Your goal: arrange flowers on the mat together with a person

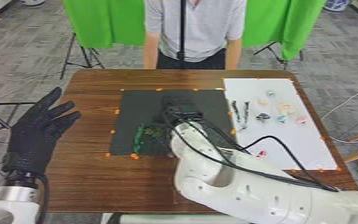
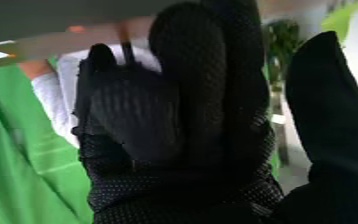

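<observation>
Two green sprigs are lying on the dark mat [image 1: 143, 106] while the right robot hand [image 1: 182, 109] is being held loosely open above that mat, and slow, low placing is being called for, sprig leaves being left unpressed.

Brn tbl [image 1: 87, 187] holds dk mat [image 1: 144, 107] beside wht sheet [image 1: 295, 142], w/ orange tabs [image 1: 159, 89].

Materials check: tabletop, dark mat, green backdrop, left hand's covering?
Tabletop: wood, or a wood-look laminate; brown with streaky grain.
Dark mat: matte; could be felt, rubber or paper, no weave to settle it.
Green backdrop: likely cloth, hanging in soft folds.
Left hand: black fabric glove, dull, close-fitting.
</observation>
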